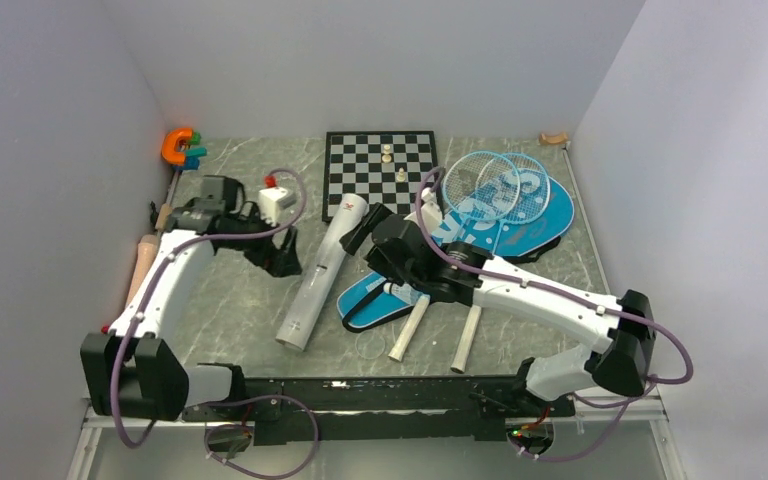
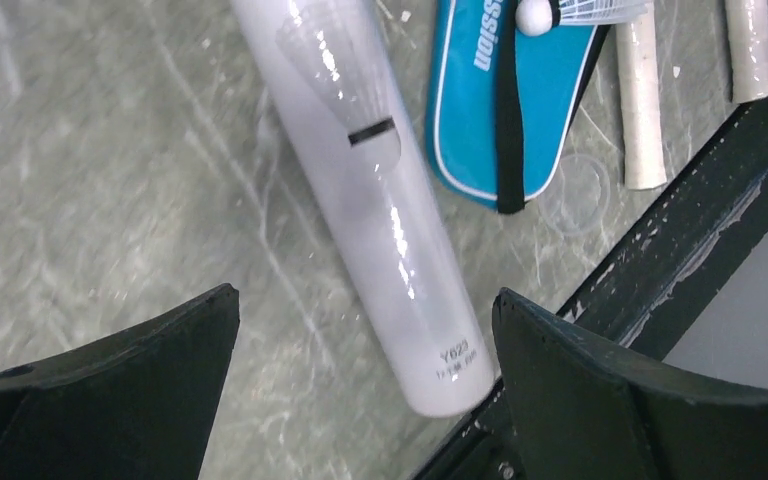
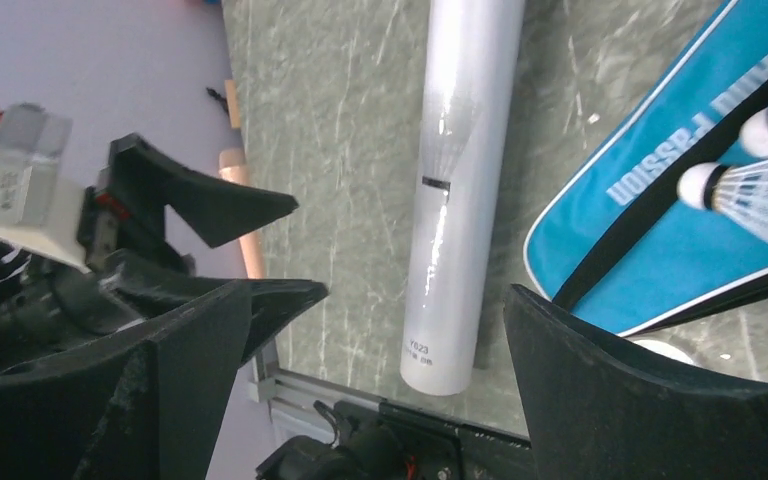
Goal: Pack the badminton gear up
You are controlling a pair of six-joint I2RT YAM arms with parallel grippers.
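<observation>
The long white tube (image 1: 322, 270) lies slantwise on the table with a shuttlecock (image 2: 345, 70) inside it. My left gripper (image 1: 282, 255) hangs open just left of the tube, whose near end shows between its fingers (image 2: 365, 298). Just right of the tube's far end, my right gripper (image 1: 365, 232) is open and holds nothing; in its wrist view (image 3: 380, 295) the tube (image 3: 460, 180) runs between its fingers. Two blue-framed rackets (image 1: 495, 185) rest on the blue bag (image 1: 535, 220), their white handles (image 1: 410, 328) toward the near edge. Two shuttlecocks (image 3: 750, 195) lie on the bag (image 3: 660, 200).
A chessboard (image 1: 378, 170) with pieces sits at the back centre. A tan rolling pin (image 1: 143, 265) lies along the left wall, and an orange toy (image 1: 178, 146) sits in the back left corner. A clear round lid (image 1: 370, 345) lies near the front rail (image 1: 380, 385).
</observation>
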